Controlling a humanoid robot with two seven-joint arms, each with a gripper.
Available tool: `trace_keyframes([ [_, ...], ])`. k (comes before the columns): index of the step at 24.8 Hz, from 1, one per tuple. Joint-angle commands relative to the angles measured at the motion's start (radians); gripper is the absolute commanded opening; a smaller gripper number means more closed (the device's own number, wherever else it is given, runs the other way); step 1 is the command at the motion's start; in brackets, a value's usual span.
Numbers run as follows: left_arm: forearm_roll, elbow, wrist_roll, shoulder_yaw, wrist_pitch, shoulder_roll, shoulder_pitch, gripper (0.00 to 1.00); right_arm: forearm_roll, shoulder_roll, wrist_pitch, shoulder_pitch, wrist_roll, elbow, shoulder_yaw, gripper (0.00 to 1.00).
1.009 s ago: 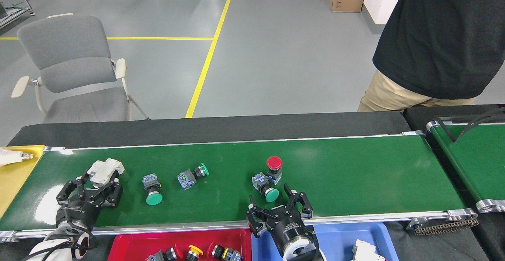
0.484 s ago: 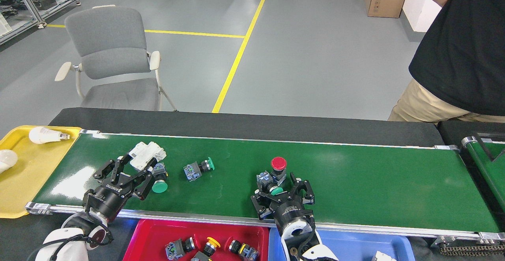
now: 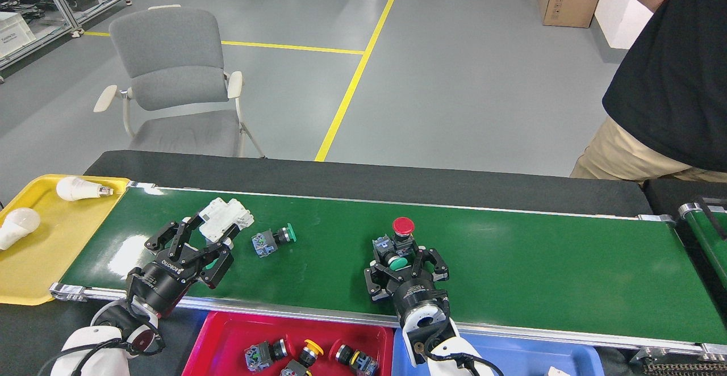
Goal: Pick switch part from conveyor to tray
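We are working over the conveyor (image 3: 511, 251) with both arms, and the step in hand looks like a double pick. Our right gripper (image 3: 406, 266) is closing around a green-capped switch (image 3: 397, 262), with fingers on either side of it, and a red-capped switch (image 3: 402, 229) is standing just beyond. To do this well we judge that the jaws should be closing squarely on the green one's body without nudging the red neighbour, then lifting straight up before swinging back to the red tray (image 3: 227, 342) near us. Our left gripper (image 3: 196, 251) is raised over another green-capped switch (image 3: 213, 262) that is mostly hidden, with a white part (image 3: 224, 217) held in its fingertips. Counting on the belt: three green-capped switches, including the free one (image 3: 274, 238) lying on its side, one red-capped switch, one white part held above it. The red tray is holding about three switches; the yellow tray (image 3: 34, 262) is holding two bulbs (image 3: 76, 188).
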Motion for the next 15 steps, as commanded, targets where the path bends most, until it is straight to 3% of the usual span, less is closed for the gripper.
trace_keyframes([
  [1, 0.005, -0.057, 0.004, 0.007, -0.001, 0.002, 0.009, 0.11, 0.001, -0.007, -0.060, 0.036, -0.017, -0.096, 0.069, 0.03],
  [3, 0.004, -0.096, 0.002, 0.003, -0.002, 0.001, 0.026, 0.11, 0.001, -0.058, -0.198, 0.084, -0.020, -0.201, 0.126, 0.05],
  [5, 0.002, -0.126, -0.019, 0.003, -0.002, -0.010, 0.036, 0.11, 0.001, -0.115, -0.394, 0.120, -0.020, -0.277, 0.131, 0.17],
  [6, 0.002, -0.134, -0.029, 0.003, -0.002, -0.018, 0.038, 0.11, 0.001, -0.121, -0.474, 0.137, -0.020, -0.287, 0.131, 0.39],
  [7, 0.002, -0.139, -0.030, 0.002, -0.002, -0.022, 0.038, 0.11, 0.003, -0.113, -0.517, 0.148, -0.019, -0.284, 0.131, 0.90],
  [8, 0.001, -0.140, -0.032, 0.002, -0.004, -0.027, 0.038, 0.11, 0.003, -0.110, -0.518, 0.150, -0.019, -0.281, 0.140, 1.00],
  [15, -0.004, -0.142, -0.035, 0.000, -0.002, -0.033, 0.039, 0.11, -0.003, -0.107, -0.514, 0.176, -0.019, -0.323, 0.119, 1.00],
])
